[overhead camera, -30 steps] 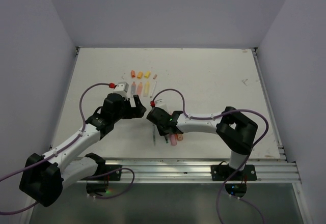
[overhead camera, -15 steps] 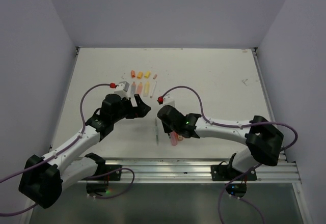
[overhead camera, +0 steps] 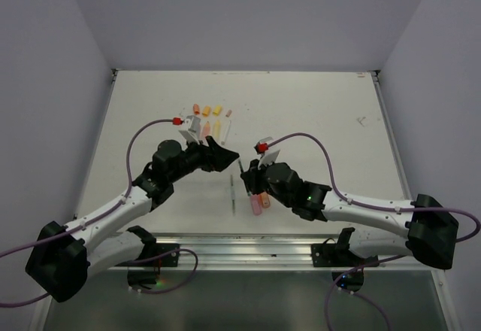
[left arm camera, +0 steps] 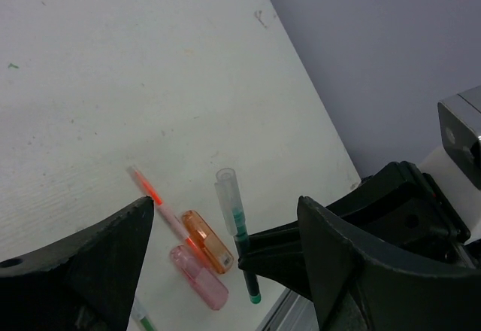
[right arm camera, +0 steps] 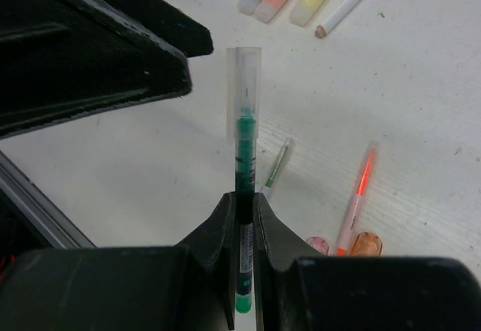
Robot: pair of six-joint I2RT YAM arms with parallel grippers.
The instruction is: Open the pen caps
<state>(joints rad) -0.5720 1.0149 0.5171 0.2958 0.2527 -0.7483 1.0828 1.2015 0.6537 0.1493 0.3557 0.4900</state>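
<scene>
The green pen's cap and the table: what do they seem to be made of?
Cap: probably clear, slightly frosted plastic; the green pen shows through it. Table: white, matte, finely grained board, perhaps laminate or painted wood; it gives no glare.

My right claw [right arm camera: 242, 209] is matte black. The pen [right arm camera: 244, 147] in it is dark green, under a clear, frosted cap [right arm camera: 243, 90]. My left claw [overhead camera: 218, 154] is the same black. The table [left arm camera: 113, 60] is off-white with faint specks. On it lie a translucent pink highlighter [left arm camera: 199, 278], an amber orange highlighter [left arm camera: 207, 241] and a pale slim pen [left arm camera: 154, 195] with a neon orange band. Farther off are an orange cap [overhead camera: 196, 108] and a yellow cap [overhead camera: 217, 110].
</scene>
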